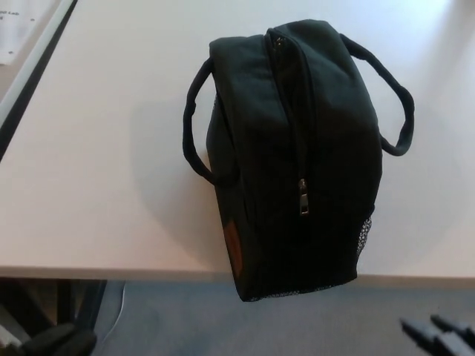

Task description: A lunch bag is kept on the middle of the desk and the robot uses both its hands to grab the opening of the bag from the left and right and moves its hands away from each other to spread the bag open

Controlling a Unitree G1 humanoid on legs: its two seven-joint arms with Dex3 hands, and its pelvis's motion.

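Right hand (441, 335) was seen only at the bottom-right edge, below the tabletop (111, 170): two blurred fingers (417, 331), slightly apart, nothing held. Left hand (56, 343) was only a dark shape at bottom left; finger state could not be told. Neither hand touched the black lunch bag (293, 156), which sat mid-tabletop, near end overhanging the front edge. Zipper was run along the top, pull (303, 197) lying toward the near end. A loop handle (194, 122) was seen on each side, a brown tag (233, 239) at the near left corner.
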